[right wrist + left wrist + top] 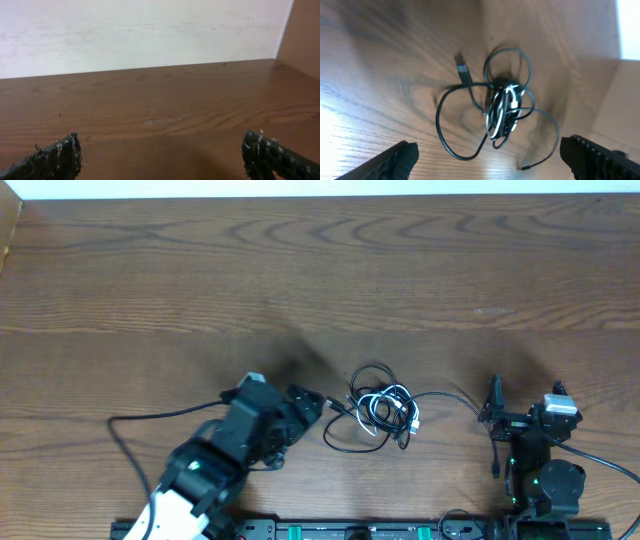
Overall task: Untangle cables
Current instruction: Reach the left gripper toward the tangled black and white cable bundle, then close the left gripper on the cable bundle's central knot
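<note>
The cables point(380, 408) lie in one tangled bunch on the wooden table: black loops knotted round a white cord point(501, 111). A black plug end point(461, 67) sticks out to one side, and a thin loose tip point(525, 167) trails near the view's bottom edge. My left gripper point(316, 406) hovers just left of the bunch. It is open wide, and in the left wrist view its gripper point(490, 162) has nothing between its fingers point(395, 161). My right gripper point(522, 408) stands open to the right of the bunch, apart from it. Its wrist view shows the gripper point(162, 157) over bare wood, with no cables.
A thick black arm cord point(150, 420) curves across the table left of the left arm. The arm bases sit along the near edge point(350, 530). A pale wall point(140, 35) rises behind the table's far edge, and a wooden side panel point(307, 35) stands at the far right.
</note>
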`<action>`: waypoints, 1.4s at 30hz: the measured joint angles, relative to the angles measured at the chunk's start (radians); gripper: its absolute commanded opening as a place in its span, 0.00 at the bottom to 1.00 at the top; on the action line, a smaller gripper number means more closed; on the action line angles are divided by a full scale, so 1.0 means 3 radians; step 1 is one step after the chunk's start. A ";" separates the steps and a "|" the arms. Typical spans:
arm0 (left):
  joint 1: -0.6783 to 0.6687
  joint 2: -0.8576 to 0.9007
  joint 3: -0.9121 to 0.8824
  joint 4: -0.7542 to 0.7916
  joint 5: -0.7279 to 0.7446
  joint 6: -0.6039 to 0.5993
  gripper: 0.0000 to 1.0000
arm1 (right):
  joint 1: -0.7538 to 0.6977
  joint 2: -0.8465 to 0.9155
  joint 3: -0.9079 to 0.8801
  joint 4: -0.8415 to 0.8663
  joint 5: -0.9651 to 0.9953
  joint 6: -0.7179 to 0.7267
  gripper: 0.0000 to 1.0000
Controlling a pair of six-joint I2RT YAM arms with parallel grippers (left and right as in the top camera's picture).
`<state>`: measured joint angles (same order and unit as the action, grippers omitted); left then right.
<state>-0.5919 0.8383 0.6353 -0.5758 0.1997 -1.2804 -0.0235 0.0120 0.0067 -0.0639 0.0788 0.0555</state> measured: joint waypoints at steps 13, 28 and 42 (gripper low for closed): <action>-0.0575 0.0969 0.0004 0.0375 -0.0329 -0.0724 0.96 | 0.0000 0.0000 0.0000 0.0000 0.0000 0.0000 0.99; -0.0985 0.1907 0.0005 0.1358 -0.0366 -0.0969 0.84 | 0.0000 0.0000 0.0000 0.0000 -0.0001 0.0000 0.99; -0.0996 0.2098 0.0006 0.1731 -0.0669 -0.0359 0.08 | 0.0000 0.0000 0.0000 0.0000 -0.0001 0.0000 0.99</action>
<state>-0.8906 1.4677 0.6373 -0.0566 -0.0010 -1.3880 -0.0235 0.0120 0.0067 -0.0639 0.0784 0.0555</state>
